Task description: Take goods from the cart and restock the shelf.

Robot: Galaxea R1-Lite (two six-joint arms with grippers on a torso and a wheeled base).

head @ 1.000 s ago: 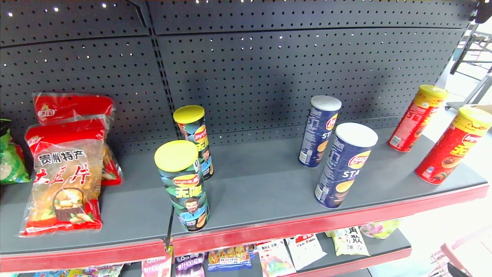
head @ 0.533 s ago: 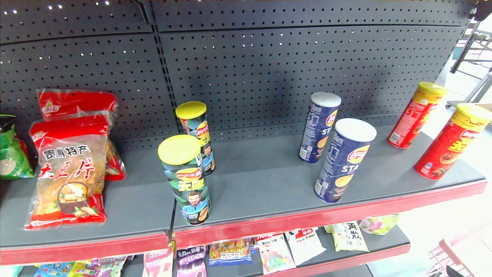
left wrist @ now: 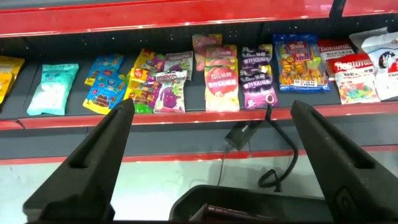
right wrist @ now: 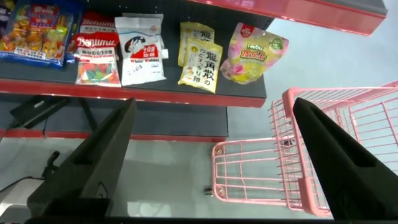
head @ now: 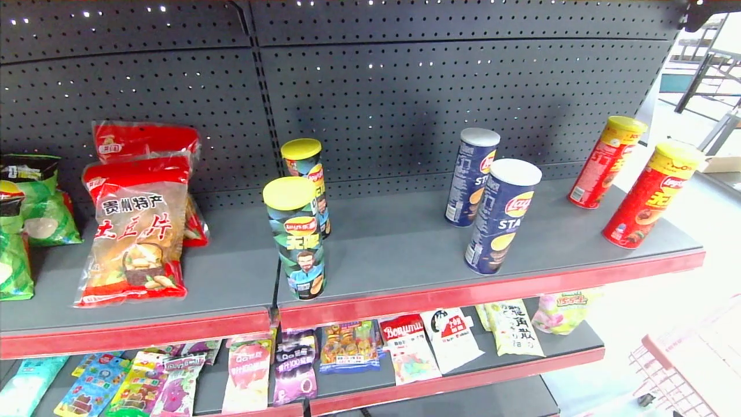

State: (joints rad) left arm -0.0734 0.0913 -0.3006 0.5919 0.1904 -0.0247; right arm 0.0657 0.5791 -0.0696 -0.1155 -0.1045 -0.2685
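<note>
The upper shelf [head: 399, 249] holds two green chip cans [head: 295, 237] with yellow lids, two blue cans [head: 501, 217] with white lids and two red cans [head: 652, 194] at its right end. A pink wire cart [head: 689, 359] stands on the floor at the lower right, and the cart [right wrist: 298, 155] also lies beyond my right gripper. My left gripper [left wrist: 211, 107] is open and holds nothing, facing the lower shelf's candy packets [left wrist: 221, 74]. My right gripper [right wrist: 214, 102] is open and holds nothing, low near that shelf's right end.
Red snack bags [head: 136, 231] and green bags [head: 23, 214] fill the upper shelf's left part. Bare shelf lies between the green and blue cans. Flat snack packets [head: 405, 347] line the lower shelf. A black cable [left wrist: 273, 149] hangs below it.
The whole head picture has shifted: the camera has drawn back and tilted down, bringing in more of the lower shelf and the cart. The goods on the shelf have not moved.
</note>
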